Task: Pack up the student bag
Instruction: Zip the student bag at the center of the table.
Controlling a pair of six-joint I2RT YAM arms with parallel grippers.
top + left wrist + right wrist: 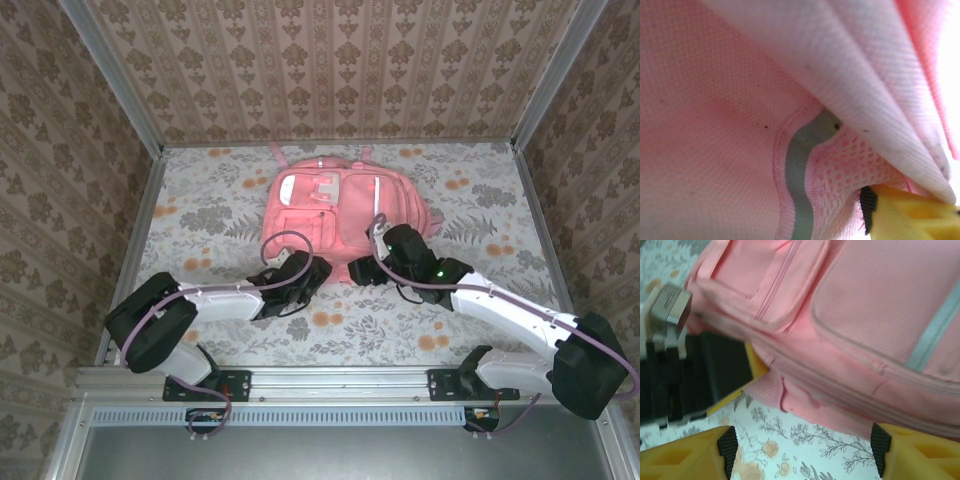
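On the far middle of the counter, the student bag lies flat, long axis running 9 to 3 o'clock. Both end effectors sit at its 6 o'clock edge. The left end effector, at 7 o'clock, is nearer and buried in fabric; it is partly open. The right end effector, at 5 o'clock, stands apart and empty. Open counter lies at 3 and 9 o'clock.
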